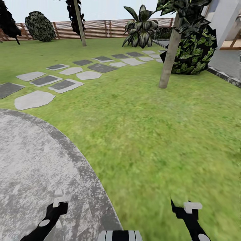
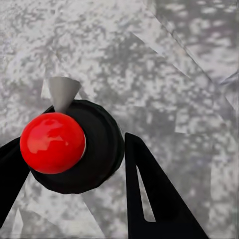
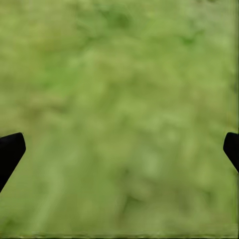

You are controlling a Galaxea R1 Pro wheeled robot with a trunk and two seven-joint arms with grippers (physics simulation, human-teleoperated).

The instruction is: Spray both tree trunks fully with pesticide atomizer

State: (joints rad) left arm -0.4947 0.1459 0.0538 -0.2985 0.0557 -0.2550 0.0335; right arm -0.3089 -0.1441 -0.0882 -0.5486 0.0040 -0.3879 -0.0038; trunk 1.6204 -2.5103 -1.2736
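While the robot pauses at the curved edge of the concrete floor, its left end effector grips the pesticide atomizer, black fingers closed against the bottle's dark round body, red top and grey nozzle toward the camera. In the head view the left end effector hangs at seven o'clock over the paving. The right end effector holds nothing, fingertips wide apart above the lawn. One pale tree trunk rises at one o'clock, another at eleven. Small and rigid, the bottle looks light but possibly slippery; its body is the sound hold.
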